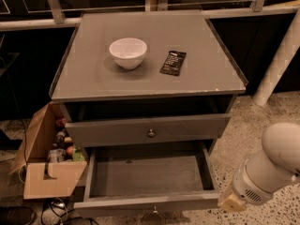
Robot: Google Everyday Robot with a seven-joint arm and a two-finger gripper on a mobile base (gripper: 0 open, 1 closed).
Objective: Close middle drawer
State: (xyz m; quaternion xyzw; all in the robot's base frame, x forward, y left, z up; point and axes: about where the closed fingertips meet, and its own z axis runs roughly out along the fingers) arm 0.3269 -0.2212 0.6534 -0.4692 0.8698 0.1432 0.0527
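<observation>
A: Closest first. Arm?
B: Arm (276, 165) sits in the lower right corner. A fat white rounded link enters from the right edge, and the next segment slants down and left toward the floor. Gripper (230, 201) is the tan end of it, low, just beside the right front corner of the middle drawer (147, 177). Can't tell if it touches the panel.
A: Gripper open or closed?
B: Cannot tell. Also cannot tell if it has hold of anything.
A: Middle drawer position?
B: Pulled far out toward the camera, its bare grey bottom fully exposed. Low front panel runs along the bottom edge of the view, with a small round knob (153, 210) at centre.
A: Next back?
B: Upper drawer (108, 132), taller front, upper knob (151, 133) at centre. It's out only slightly, with a dark gap between it and the bench top.
A: Sides?
B: Left of the drawers is an open cardboard box (47, 179) on the floor, right beside the bench. Small colourful items inside, too small to name. Speckled floor (243, 125) on the right.
A: Top?
B: Bench (84, 78) is grey and flat. White bowl (128, 52) stands upright left of centre. Dark flat packet (173, 63) lies near its right, not touching. Farthest is a white post (281, 60), leaning, at far right.
</observation>
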